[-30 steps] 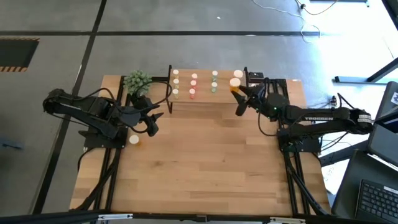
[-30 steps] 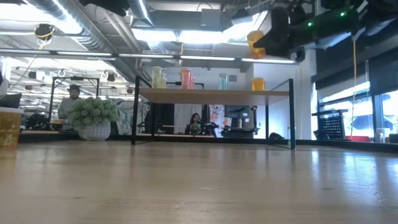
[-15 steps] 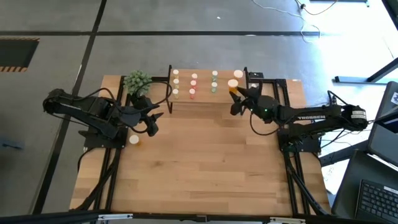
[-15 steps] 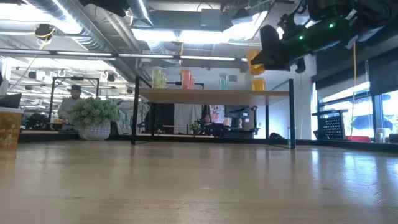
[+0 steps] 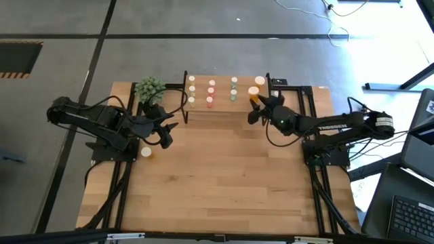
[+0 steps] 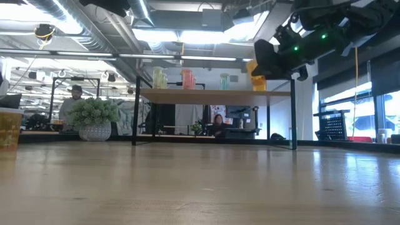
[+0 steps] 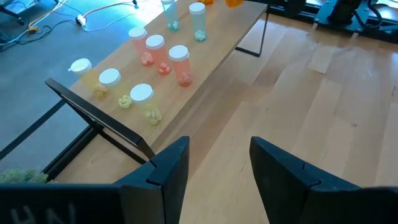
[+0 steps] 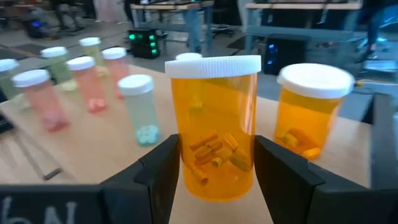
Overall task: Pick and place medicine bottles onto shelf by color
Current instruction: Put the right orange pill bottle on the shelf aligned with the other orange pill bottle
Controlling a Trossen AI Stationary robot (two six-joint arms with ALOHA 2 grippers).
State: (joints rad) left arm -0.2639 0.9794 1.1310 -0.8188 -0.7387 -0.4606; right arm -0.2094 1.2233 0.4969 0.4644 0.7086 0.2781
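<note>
Item: 1 orange bottle (image 8: 213, 127), clamped upright between my right gripper's (image 8: 214, 163) fingers, carried over the shelf (image 5: 224, 106) beside the other orange bottle (image 8: 309, 112) to keep colours grouped; my left gripper (image 7: 214, 165) waits spread and empty near the plant (image 5: 150, 89).

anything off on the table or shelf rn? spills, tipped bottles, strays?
One stray: a white-capped bottle sits on the table by the left gripper, off the shelf. Shelf bottles stand upright in colour rows; no spills. The right gripper holds an orange bottle upright beside another orange bottle.
</note>
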